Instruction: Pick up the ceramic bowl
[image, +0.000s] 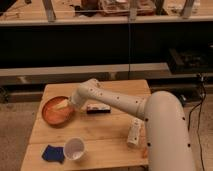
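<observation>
The ceramic bowl (56, 112) is a wide, shallow orange-brown bowl on the left side of the wooden table (107, 137). My gripper (64, 104) reaches from the right on the white arm (120, 102) and sits over the bowl's right inner part, at or just above its surface. The small white cup (74, 148) stands nearer the front of the table, apart from the gripper.
A dark flat bar-like object (98, 108) lies just right of the bowl under the arm. A blue cloth (52, 153) lies left of the cup. A white bottle-like object (134, 132) lies at the right. Dark shelving runs behind the table.
</observation>
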